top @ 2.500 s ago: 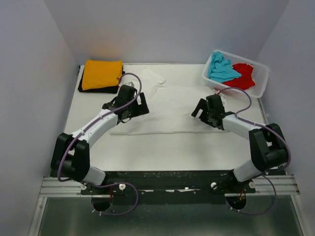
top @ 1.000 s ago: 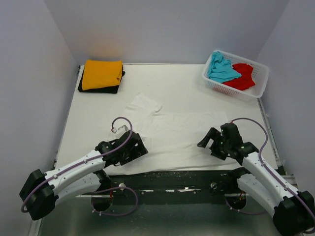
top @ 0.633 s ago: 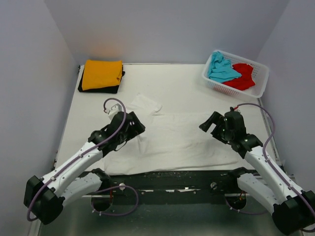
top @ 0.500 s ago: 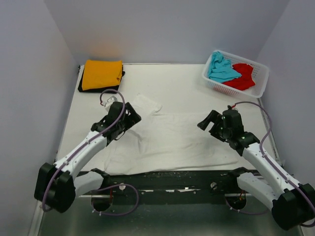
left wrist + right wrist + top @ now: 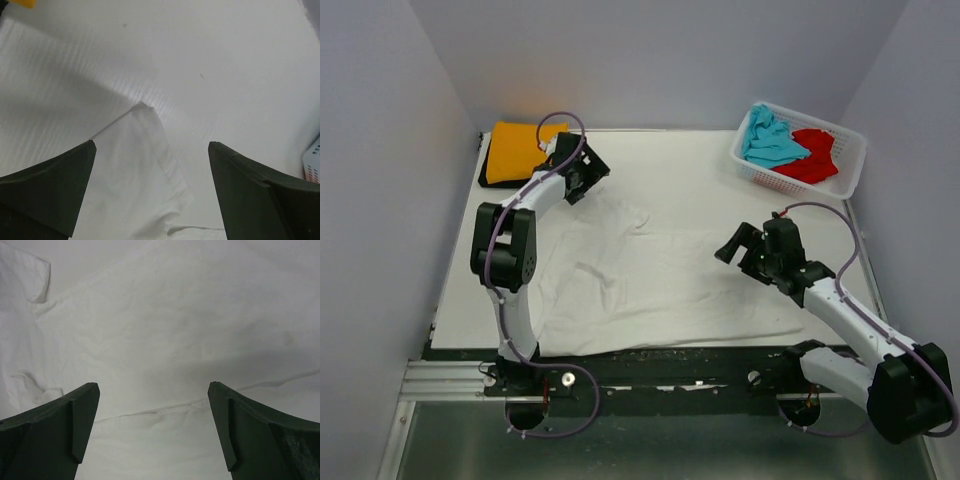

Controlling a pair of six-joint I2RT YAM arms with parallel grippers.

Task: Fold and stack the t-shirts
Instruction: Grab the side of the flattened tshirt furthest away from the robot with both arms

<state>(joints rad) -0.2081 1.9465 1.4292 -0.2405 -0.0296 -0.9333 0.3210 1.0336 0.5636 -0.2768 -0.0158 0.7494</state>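
Observation:
A white t-shirt (image 5: 660, 285) lies spread, slightly wrinkled, across the near half of the table. My left gripper (image 5: 590, 176) is open and empty at the far left, just above the shirt's sleeve (image 5: 620, 212). In the left wrist view that sleeve (image 5: 142, 175) lies under the open gripper (image 5: 151, 145). My right gripper (image 5: 734, 246) is open and empty over the shirt's right part. It hovers over flat white cloth (image 5: 160, 340) in the right wrist view (image 5: 152, 385). A folded orange-yellow shirt (image 5: 512, 150) lies on a folded black shirt (image 5: 492, 181) at the far left corner.
A white lattice basket (image 5: 850, 170) at the far right holds a crumpled turquoise shirt (image 5: 770, 140) and a red shirt (image 5: 815, 155). Walls close in the left, right and back of the table. The black rail (image 5: 660, 362) runs along the near edge.
My left arm has swung to the far left beside the orange stack. My right gripper rose. The white shirt now lies nearer the front.

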